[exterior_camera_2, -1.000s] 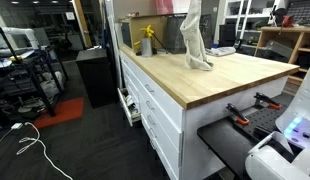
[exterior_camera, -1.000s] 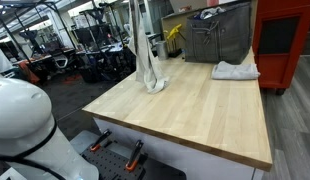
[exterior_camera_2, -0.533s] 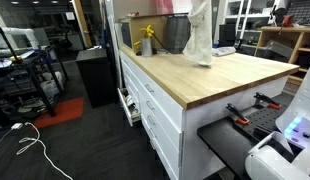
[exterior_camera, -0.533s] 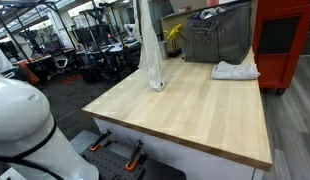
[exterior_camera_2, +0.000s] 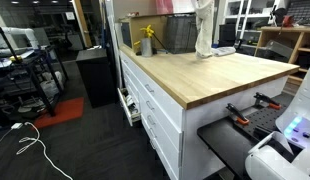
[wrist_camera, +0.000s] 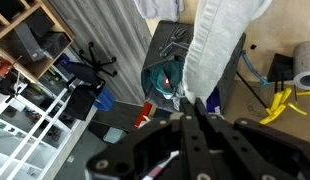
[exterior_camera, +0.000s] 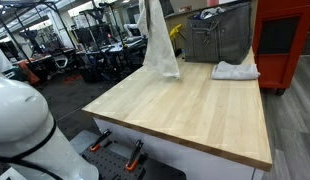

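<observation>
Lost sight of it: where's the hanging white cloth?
In both exterior views the white cloth hangs from beyond the top edge of the picture, over the far end of the wooden table, beside the grey metal bin.

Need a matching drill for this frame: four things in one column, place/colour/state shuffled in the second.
Things:
1. gripper
2. hanging cloth
3. heaped cloth
4. cabinet

Place, colour or state:
A. red, standing beside the table
B. lying on the wooden top near the far corner
C. shut on fabric
D. dangling, held from above

Pairs: 1-C, 2-D, 3-B, 4-A.
</observation>
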Available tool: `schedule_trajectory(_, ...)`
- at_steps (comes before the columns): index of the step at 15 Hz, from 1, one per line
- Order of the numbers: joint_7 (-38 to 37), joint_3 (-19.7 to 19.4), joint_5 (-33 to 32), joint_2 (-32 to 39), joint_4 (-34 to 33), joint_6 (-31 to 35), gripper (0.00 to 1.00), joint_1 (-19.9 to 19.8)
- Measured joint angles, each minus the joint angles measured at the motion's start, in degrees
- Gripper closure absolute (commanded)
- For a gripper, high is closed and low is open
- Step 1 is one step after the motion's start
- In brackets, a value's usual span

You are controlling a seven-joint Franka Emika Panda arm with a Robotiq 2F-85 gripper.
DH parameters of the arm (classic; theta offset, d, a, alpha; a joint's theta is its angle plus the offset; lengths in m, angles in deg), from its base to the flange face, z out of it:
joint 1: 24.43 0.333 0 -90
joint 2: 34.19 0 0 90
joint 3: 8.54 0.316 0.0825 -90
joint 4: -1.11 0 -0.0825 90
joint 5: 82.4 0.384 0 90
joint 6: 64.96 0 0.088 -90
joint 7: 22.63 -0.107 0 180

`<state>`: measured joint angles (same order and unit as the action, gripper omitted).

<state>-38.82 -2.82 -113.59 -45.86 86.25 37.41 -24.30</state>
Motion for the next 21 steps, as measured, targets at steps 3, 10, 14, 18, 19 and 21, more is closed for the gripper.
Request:
schedule_trajectory(3,0.4,-0.7,-0.1,0.0,0.0,-0.1,0.99,-0.7)
schedule_trajectory(10,1.4,-1.9,2.3,0.0,-0.4,-0.2,0.99,-1.1)
schedule_trajectory(14,2.2,-2.0,3.0,-0.2,-2.1,-0.5,0.99,-1.1)
schedule_trajectory(18,3.5,-2.1,3.2,-0.9,-3.6,-0.5,0.99,-1.1)
schedule_trajectory(19,3.7,-2.2,3.2,-1.1,-3.9,-0.5,0.99,-1.1)
schedule_trajectory(21,3.8,-2.3,3.2,-1.4,-4.6,-0.5,0.99,-1.2)
